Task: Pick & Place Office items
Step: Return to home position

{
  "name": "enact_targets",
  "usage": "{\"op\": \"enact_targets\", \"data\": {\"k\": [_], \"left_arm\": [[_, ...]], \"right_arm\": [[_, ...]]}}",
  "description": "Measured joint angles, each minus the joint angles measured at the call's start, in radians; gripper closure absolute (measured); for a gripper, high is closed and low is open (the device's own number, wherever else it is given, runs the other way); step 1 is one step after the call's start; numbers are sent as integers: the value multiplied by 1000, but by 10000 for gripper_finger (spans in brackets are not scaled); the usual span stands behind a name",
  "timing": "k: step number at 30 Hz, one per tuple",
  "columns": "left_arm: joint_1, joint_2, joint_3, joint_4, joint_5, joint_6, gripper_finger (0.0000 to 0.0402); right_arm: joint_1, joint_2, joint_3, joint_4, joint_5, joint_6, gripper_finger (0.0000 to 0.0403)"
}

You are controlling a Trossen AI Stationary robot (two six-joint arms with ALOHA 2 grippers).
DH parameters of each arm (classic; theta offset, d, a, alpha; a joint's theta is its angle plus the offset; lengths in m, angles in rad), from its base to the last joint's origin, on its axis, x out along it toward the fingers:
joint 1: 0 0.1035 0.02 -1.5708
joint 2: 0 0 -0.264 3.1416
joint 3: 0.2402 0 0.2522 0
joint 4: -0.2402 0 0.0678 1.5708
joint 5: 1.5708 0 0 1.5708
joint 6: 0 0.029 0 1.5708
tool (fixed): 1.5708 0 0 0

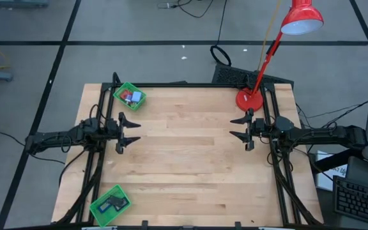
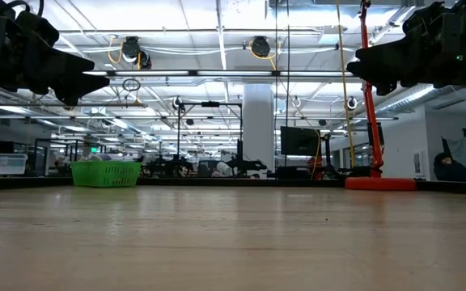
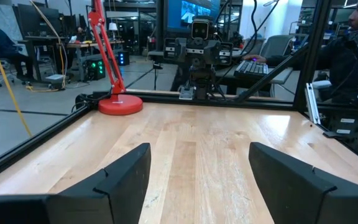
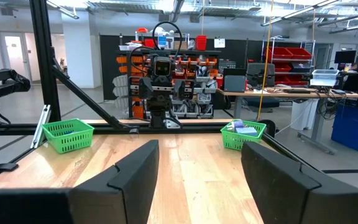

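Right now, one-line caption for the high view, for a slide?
Left gripper and right gripper hover open at the table's sides; office items lie in both green baskets.

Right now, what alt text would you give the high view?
Both arms sit at opposite table edges, the left gripper and right gripper open and empty, facing each other. Two green baskets on the left arm's side hold the office items; a red desk lamp stands near the right arm.

Hard to make out
Pieces [image 1: 130, 97] in the green basket [image 1: 140, 102] near my left gripper [image 1: 137, 131] read only as red-blue specks; the low view's top edge crops it and my right gripper [image 1: 232, 127].
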Motion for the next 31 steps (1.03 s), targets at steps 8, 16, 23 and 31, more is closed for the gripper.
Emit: {"op": "enact_targets", "data": {"k": [8,16,23,31], "left_arm": [[0,0,0,0,0,0,117],[0,0,0,0,0,0,133],[0,0,0,0,0,0,146],[0,0,0,0,0,0,135]], "right_arm": [[0,0,0,0,0,0,182],[0,0,0,0,0,0,184],[0,0,0,0,0,0,182],[0,0,1,0,0,0,184]]}}
